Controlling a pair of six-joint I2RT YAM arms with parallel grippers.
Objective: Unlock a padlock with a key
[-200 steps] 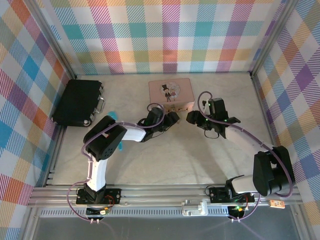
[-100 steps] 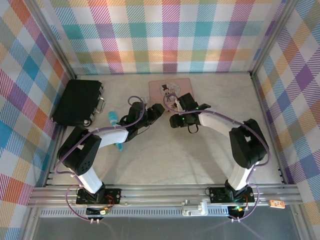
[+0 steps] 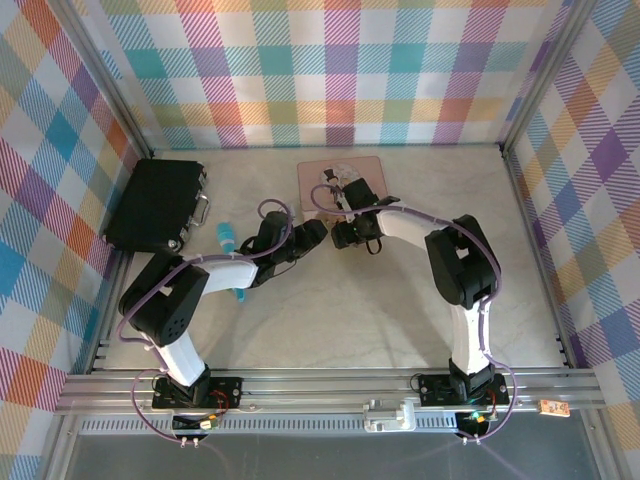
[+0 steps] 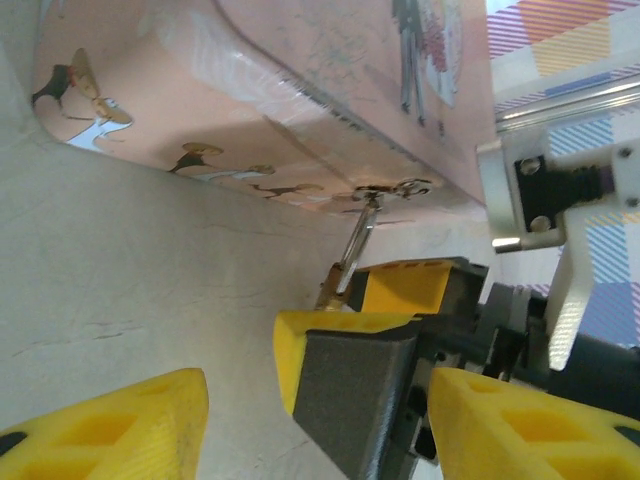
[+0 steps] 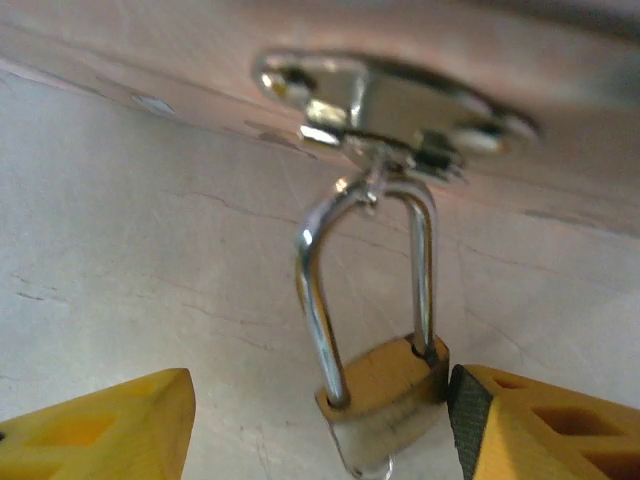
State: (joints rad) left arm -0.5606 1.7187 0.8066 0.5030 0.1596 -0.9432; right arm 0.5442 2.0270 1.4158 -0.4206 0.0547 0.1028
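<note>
**Padlock (image 5: 385,400) hung on box (image 4: 200,90) hasp (image 5: 395,100)**

Points shackle-first at the hasp, body toward right gripper (image 5: 318,425), long axis along that line. Sits between its open fingers, just beside one. Lies ahead of left gripper (image 4: 315,425), also spread wide, gripping nothing.

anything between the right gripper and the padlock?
Nothing visible. In the right wrist view the padlock hangs by its shackle from the clasp on the pink box, already between the open fingers of the right gripper. Its body sits close to one finger; whether they touch I cannot tell.
</note>
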